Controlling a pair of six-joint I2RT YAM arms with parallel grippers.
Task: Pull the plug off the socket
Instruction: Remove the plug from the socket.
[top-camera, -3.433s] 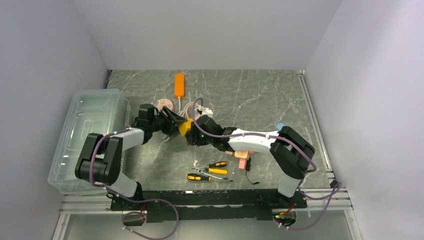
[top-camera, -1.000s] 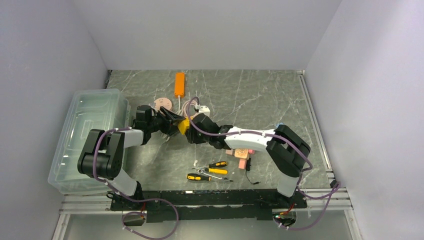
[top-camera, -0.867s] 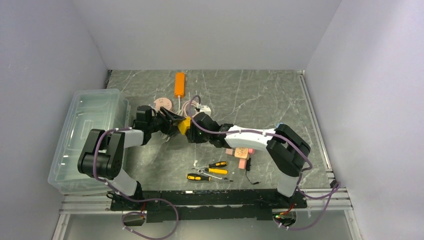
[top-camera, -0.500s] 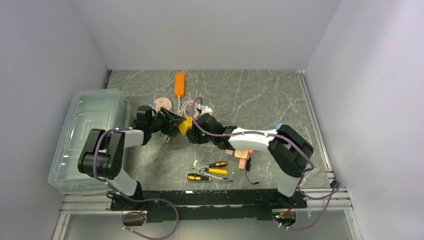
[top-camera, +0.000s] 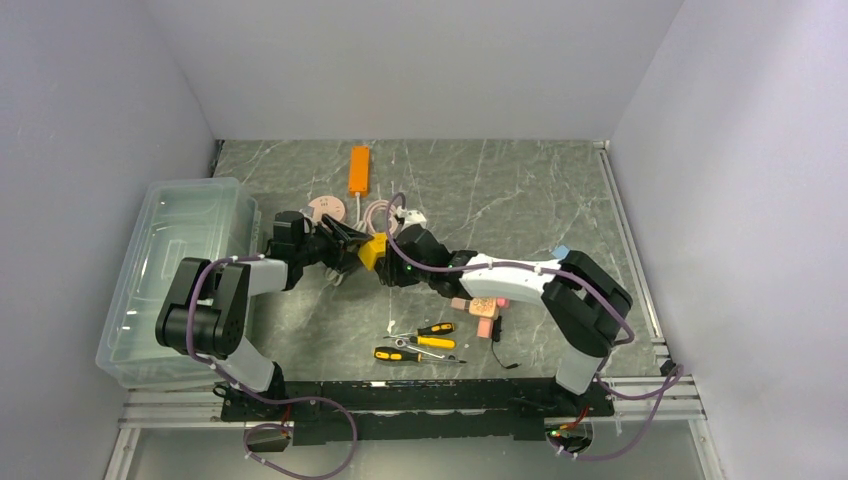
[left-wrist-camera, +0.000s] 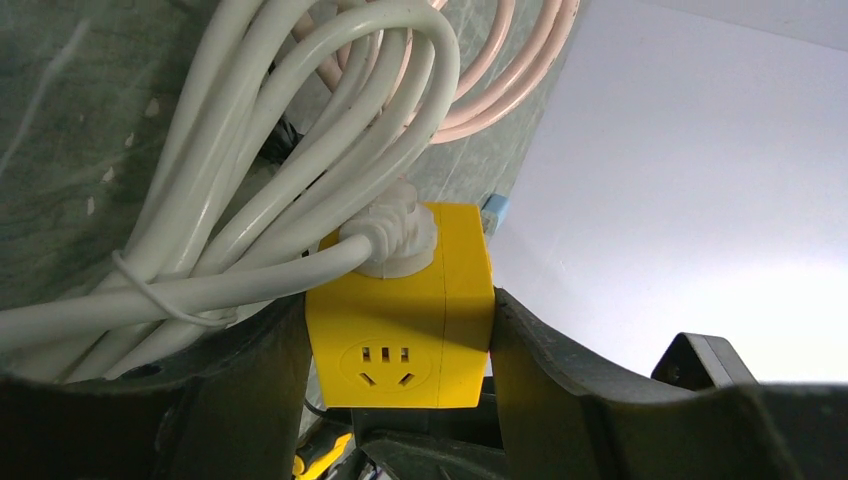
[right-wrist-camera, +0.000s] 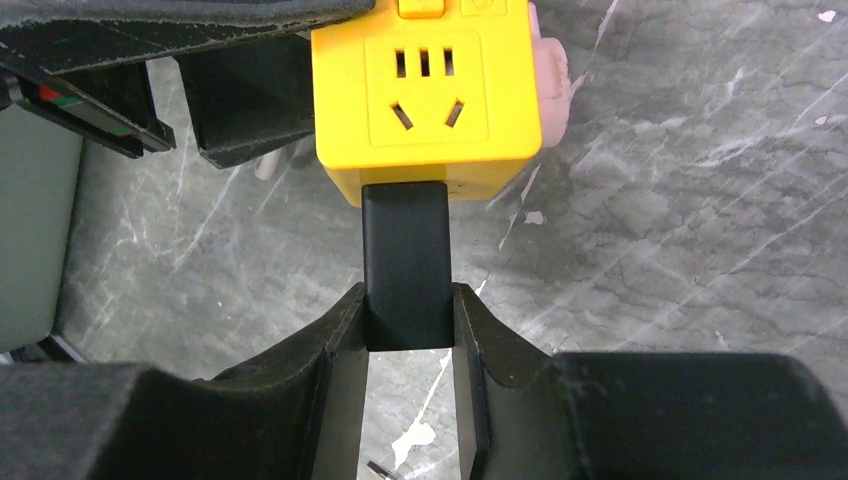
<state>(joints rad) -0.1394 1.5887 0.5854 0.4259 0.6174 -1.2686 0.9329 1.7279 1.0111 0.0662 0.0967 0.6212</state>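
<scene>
A yellow cube socket (top-camera: 374, 250) sits between my two grippers above the table's middle. My left gripper (left-wrist-camera: 398, 345) is shut on the yellow socket (left-wrist-camera: 400, 320), one finger on each side face. A white cord plug (left-wrist-camera: 388, 238) enters its top. A black plug (right-wrist-camera: 406, 262) sits in the socket's near face (right-wrist-camera: 428, 95). My right gripper (right-wrist-camera: 408, 320) is shut on the black plug, fingers pressed on both its sides. In the top view the left gripper (top-camera: 345, 245) meets the socket from the left and the right gripper (top-camera: 393, 262) from the right.
A bundle of white and pink cable (left-wrist-camera: 300, 130) lies behind the socket. An orange block (top-camera: 358, 169) and a pink disc (top-camera: 328, 209) lie further back. Screwdrivers (top-camera: 420, 345) and pink blocks (top-camera: 482, 310) lie near the front. A clear bin (top-camera: 170, 270) stands at the left.
The right arm's wrist has shifted slightly to the right and back; the socket and left gripper stay nearly in place. The black plug remains in the socket.
</scene>
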